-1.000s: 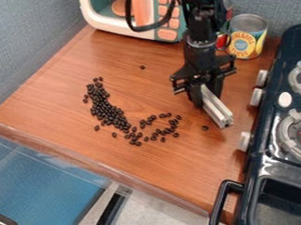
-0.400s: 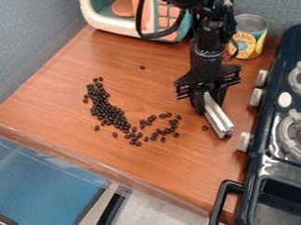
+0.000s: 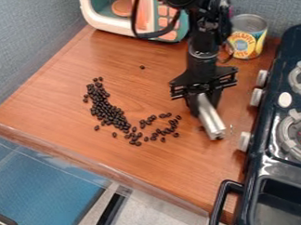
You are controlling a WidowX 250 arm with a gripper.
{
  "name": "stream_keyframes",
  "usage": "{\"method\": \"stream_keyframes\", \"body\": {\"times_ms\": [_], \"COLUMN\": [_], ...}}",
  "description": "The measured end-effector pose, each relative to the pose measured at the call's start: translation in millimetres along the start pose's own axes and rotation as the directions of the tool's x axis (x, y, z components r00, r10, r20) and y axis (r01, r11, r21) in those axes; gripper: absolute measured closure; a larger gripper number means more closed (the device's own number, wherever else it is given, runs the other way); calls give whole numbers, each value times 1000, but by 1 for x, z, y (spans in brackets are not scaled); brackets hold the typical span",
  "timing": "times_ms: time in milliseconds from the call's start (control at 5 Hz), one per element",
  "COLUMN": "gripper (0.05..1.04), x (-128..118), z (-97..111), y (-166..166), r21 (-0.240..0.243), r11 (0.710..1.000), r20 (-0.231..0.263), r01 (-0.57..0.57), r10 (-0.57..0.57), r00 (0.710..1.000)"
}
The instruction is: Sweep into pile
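My gripper (image 3: pixel 202 103) hangs over the right part of the wooden counter, shut on a silver metal bar (image 3: pixel 211 118) that slants down toward the front right. To its left, small dark beans (image 3: pixel 105 107) lie in a long dense band, which thins into a looser curve of beans (image 3: pixel 160 129) nearer the bar. One stray bean (image 3: pixel 142 67) lies apart toward the back.
A toy microwave (image 3: pixel 106 19) stands at the back left and a yellow-labelled can (image 3: pixel 247 36) at the back right. Along the right edge of the counter (image 3: pixel 149 172) is a dark toy stove (image 3: pixel 275 152) with knobs and a black handle.
The gripper and bar first shifted right and toward the front, then slightly back left, with the bar turning a little. The band and curve of beans look the same.
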State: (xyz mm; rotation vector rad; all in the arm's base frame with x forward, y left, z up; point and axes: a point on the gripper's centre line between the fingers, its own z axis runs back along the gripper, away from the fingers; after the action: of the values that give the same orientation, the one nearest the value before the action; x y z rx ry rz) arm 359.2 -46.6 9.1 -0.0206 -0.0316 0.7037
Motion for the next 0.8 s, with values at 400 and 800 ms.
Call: {"method": "stream_keyframes", "body": {"times_ms": [400, 800], "gripper": [698, 698], "x": [12, 15], "z": [2, 2], "y": [40, 64], "r21": [19, 29], "r11": [999, 998], "r20": [-17, -36], "r01": [-48, -63], "r10": [48, 64], "r00": [999, 997]}}
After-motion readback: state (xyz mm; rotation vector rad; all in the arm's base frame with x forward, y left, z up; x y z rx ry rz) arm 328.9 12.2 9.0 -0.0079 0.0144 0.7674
